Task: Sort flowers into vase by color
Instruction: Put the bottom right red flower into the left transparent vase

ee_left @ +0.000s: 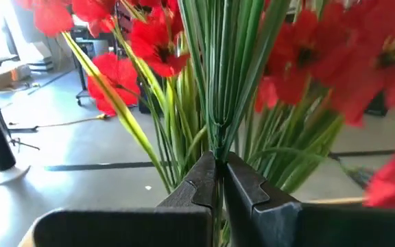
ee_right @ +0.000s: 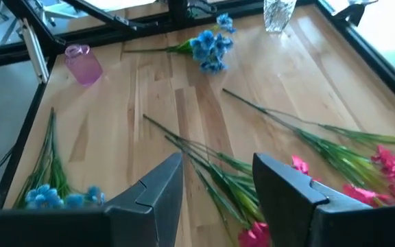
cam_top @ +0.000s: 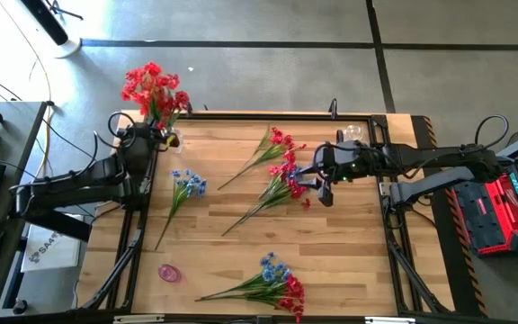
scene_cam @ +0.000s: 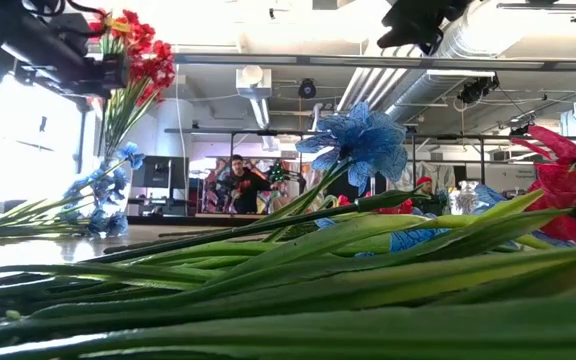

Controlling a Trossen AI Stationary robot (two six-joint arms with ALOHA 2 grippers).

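High view: your left gripper [cam_top: 156,135] sits at the table's [cam_top: 349,270] far left corner, clamped on the stems of a red bunch [cam_top: 154,88] that stands upright in a vase [cam_top: 173,139] — blooms up, stems down. Your right gripper [cam_top: 324,191] hovers with fingers apart, holding nothing, over loose red flowers [cam_top: 281,173] lying mid-table; their stems run diagonally toward the near left, blooms toward the far right. A blue spray [cam_top: 187,184] lies left of centre, stem pointing near-left. A mixed red-and-blue pile [cam_top: 272,281] lies at the near edge — stems pointing left.
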